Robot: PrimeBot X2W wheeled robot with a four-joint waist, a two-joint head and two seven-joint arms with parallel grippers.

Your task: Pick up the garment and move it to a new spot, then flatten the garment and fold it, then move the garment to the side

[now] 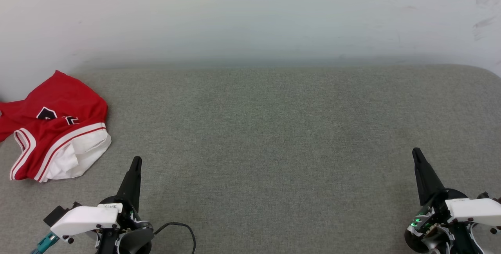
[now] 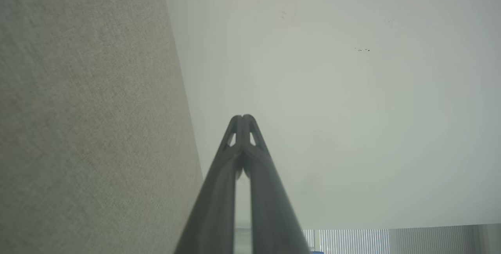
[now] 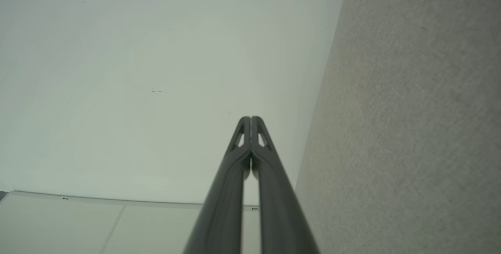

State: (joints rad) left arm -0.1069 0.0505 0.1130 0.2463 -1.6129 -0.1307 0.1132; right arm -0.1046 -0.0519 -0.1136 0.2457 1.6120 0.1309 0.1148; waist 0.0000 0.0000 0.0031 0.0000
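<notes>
The garment (image 1: 58, 125) is a red shirt with white sleeve fabric and striped trim, lying crumpled at the left edge of the grey surface (image 1: 266, 136). Part of a black print shows on its top. My left gripper (image 1: 136, 161) is shut and empty at the lower left, a short way to the right of and below the garment. My right gripper (image 1: 416, 152) is shut and empty at the lower right, far from the garment. In the left wrist view the left gripper (image 2: 242, 117) has its tips pressed together, and in the right wrist view the right gripper (image 3: 250, 119) does too.
A pale wall (image 1: 250, 15) rises directly behind the grey surface. A black cable (image 1: 184, 228) loops beside my left wrist. The surface's right rear corner (image 1: 483, 72) is rounded.
</notes>
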